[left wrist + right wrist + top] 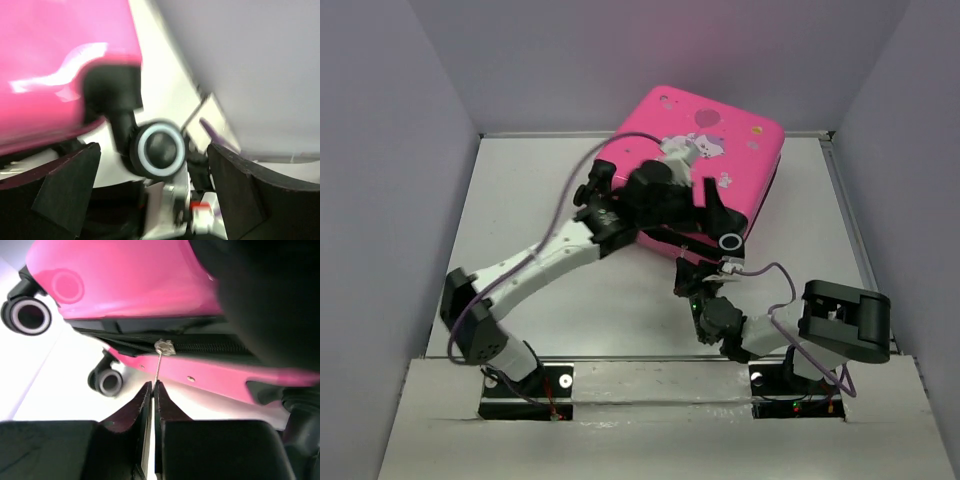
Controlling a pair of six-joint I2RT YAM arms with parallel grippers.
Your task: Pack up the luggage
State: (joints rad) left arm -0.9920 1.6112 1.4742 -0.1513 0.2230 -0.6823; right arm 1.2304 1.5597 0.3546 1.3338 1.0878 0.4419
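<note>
Jaws first: your right jaws are pressed together on the zipper pull, the thin metal tab that hangs from the slider on the side seam of the luggage. A pinch that narrow makes sense, since the tab is slim and only a tight grip will carry the slider along the track.

The luggage lies flat on the counter with its printed pink lid up. Its zip seam and wheels are turned toward your right arm. On one side of the slider the teeth look meshed. On the side toward the wheel a dark gap shows between the shells, so I judge the closing only partly done.

Your left jaws are spread wide with nothing between them, and the wheel sits just past the gap. That arm reaches across the luggage's lid to the wheel corner. It is moving fast, so I do not read it as a brace that keeps the shells down and stops the luggage sliding while you pull.

Pull along the seam, not away from it, or the tab may slip free.
</note>
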